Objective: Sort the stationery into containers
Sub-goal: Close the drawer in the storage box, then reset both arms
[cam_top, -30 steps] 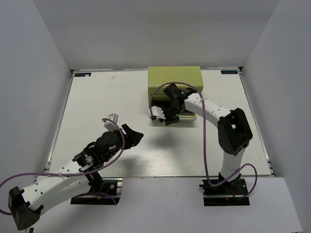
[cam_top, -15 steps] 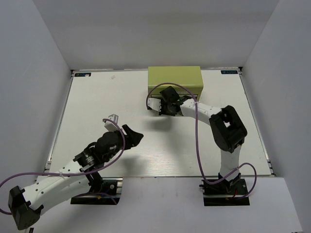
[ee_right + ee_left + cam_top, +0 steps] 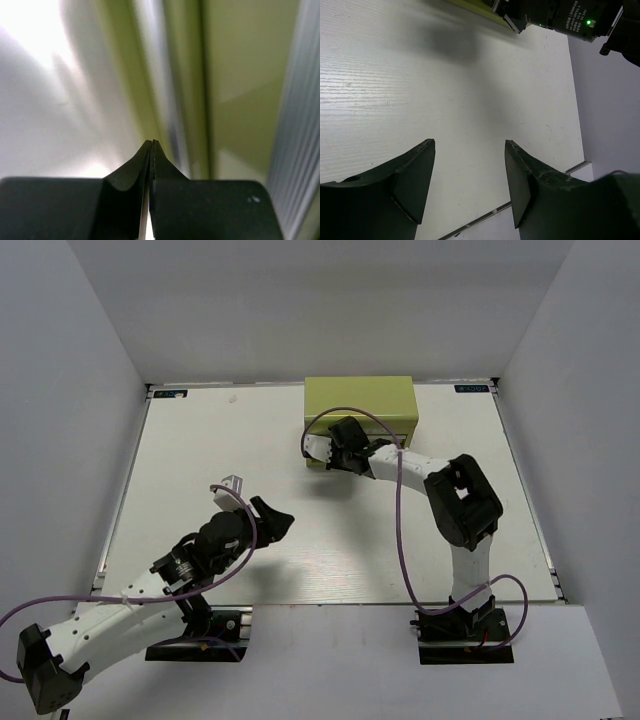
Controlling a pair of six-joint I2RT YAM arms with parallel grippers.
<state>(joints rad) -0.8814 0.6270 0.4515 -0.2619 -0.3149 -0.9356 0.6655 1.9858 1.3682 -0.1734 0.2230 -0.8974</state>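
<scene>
White desk [image 3: 200, 440] carries the lime-green chest [image 3: 360, 396] at its far edge; my right gripper [image 3: 318, 451] is clenched, empty, at its near left corner; my left gripper [image 3: 279, 521] hangs released, near left.

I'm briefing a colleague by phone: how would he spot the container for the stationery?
Look along the far edge of the white table, right of centre. There sits the lime-green chest, with the right gripper shut at its front. Nothing else on the table is green or box-shaped.
</scene>
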